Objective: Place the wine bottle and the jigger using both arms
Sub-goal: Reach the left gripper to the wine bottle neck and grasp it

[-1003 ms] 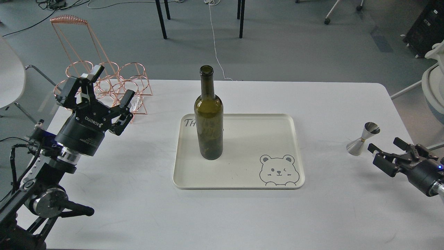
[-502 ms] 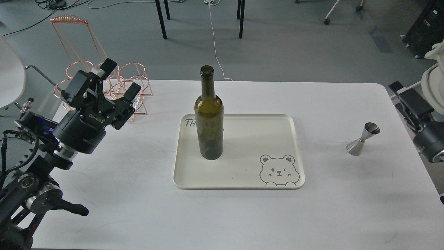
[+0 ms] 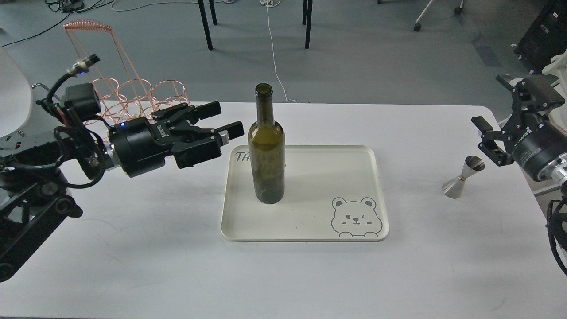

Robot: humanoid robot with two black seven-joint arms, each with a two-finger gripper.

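Observation:
The dark olive-green wine bottle (image 3: 266, 150) stands upright on the left part of a cream tray (image 3: 310, 230) with a bear drawing. The small steel jigger (image 3: 463, 177) stands on the white table right of the tray. My left gripper (image 3: 226, 119) points right, open and empty, its fingertips just left of the bottle's shoulder and apart from it. My right gripper (image 3: 494, 108) is open and empty, raised above and a little right of the jigger, not touching it.
A copper wire rack (image 3: 133, 95) stands at the table's back left, behind my left arm. The table's (image 3: 177, 266) far edge runs just behind the bottle. Chair legs and cables lie on the floor beyond.
My left gripper swung from pointing up near the rack to pointing right, close to the bottle. My right gripper moved inward and now hangs above the jigger. Bottle and jigger have not moved.

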